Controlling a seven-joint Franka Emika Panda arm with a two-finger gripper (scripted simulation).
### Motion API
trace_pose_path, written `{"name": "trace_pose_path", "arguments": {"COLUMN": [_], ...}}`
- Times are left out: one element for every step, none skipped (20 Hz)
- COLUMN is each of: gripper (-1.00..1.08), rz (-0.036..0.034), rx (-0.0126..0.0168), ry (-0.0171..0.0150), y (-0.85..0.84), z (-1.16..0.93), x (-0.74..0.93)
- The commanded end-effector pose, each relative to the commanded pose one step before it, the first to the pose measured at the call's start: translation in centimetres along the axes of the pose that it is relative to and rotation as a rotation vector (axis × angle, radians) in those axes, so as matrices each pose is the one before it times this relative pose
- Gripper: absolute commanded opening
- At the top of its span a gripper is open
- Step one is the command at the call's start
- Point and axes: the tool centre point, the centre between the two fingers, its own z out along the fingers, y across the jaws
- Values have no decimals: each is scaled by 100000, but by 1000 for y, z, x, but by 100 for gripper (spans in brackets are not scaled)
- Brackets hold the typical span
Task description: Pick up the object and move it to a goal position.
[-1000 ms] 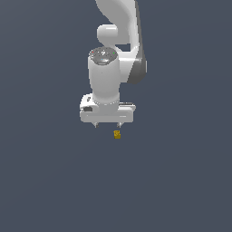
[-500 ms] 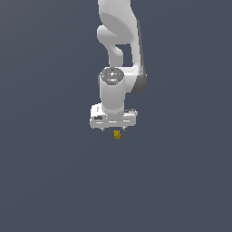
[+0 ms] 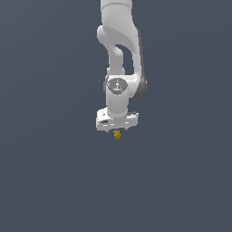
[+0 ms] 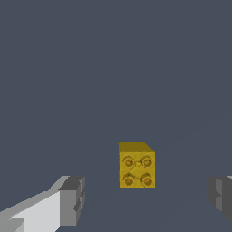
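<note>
The object is a small mustard-yellow block with four round studs on the face turned to the wrist camera. It lies on the dark grey floor. In the exterior view the object shows just under the white hand of the arm. My gripper is open, with one grey fingertip on one side of the block and the other at the frame's edge. The block sits between the fingers' lines but a little ahead of the tips, touching neither. In the exterior view the gripper hangs directly over the block.
The white arm rises from the hand to the top of the exterior view. Plain dark grey floor spreads all around, with no other object showing.
The arm has swung toward the exterior view's right and come down over the block. The hand now sits straight above it; the block has stayed where it was.
</note>
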Motion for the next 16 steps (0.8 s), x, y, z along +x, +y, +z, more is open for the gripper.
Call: {"name": "trace_pose_path", "arguments": {"gripper": [100, 100, 100, 100, 100, 100, 100, 100, 100, 100, 100, 100, 100, 100, 100, 100], "rz": [-449, 242, 0, 0, 0, 0, -48, 0, 0, -48, -48, 0, -48, 0, 0, -48], "rx": [43, -13, 0, 0, 0, 0, 4, 0, 0, 4, 4, 0, 3, 0, 0, 1], "ry": [-4, -57, 0, 0, 0, 0, 10, 0, 0, 10, 10, 0, 10, 0, 0, 10], "y": [-112, 49, 0, 1, 2, 3, -23, 5, 5, -21, -20, 7, -20, 7, 7, -20], "z": [259, -127, 35, 103, 172, 240, 301, 373, 439, 496, 556, 545, 469, 404, 332, 256], "x": [-129, 59, -1, -4, -8, -11, -11, -19, -23, -24, -26, -26, -14, -8, 2, 16]}}
